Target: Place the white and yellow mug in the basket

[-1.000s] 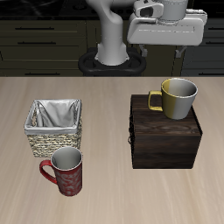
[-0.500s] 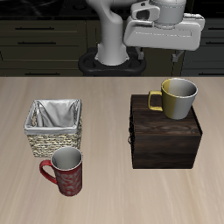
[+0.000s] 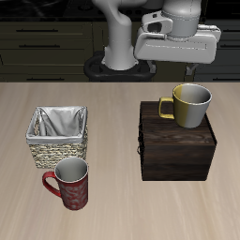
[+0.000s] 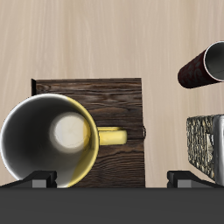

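Overhead, gripper (image 3: 192, 67) above wooden table (image 3: 112, 112), dark cabinets (image 3: 47, 42) behind.
Fingers spread, grasping nothing; white and yellow mug (image 3: 190, 104) unmoved atop dark box (image 3: 175, 150); gripper shifted slightly.

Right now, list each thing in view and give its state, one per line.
white and yellow mug: upright on the wooden box, empty, not held.
wooden box: closed, flat on the table.
basket: upright, open, empty.
red patterned mug: upright, empty, in front of the basket.
pincer: above the white and yellow mug, holding nothing; opening unclear.
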### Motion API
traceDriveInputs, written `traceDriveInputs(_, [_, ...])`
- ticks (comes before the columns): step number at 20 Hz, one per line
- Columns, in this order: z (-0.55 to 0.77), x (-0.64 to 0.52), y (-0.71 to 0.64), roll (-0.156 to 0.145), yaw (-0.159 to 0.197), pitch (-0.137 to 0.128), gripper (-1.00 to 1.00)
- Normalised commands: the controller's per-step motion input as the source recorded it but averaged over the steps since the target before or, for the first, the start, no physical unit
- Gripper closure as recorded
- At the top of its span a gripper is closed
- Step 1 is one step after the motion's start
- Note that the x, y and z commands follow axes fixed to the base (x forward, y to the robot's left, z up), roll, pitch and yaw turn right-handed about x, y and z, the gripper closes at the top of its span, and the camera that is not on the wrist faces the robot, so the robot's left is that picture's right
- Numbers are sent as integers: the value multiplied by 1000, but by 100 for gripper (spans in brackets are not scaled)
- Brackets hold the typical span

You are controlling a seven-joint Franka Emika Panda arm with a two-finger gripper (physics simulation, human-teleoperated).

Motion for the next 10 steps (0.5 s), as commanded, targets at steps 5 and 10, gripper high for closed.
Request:
traceDriveInputs(5, [-367, 77, 16, 17, 2, 46, -100])
traceDriveInputs(10, [-322, 11, 7, 27, 6, 41, -100])
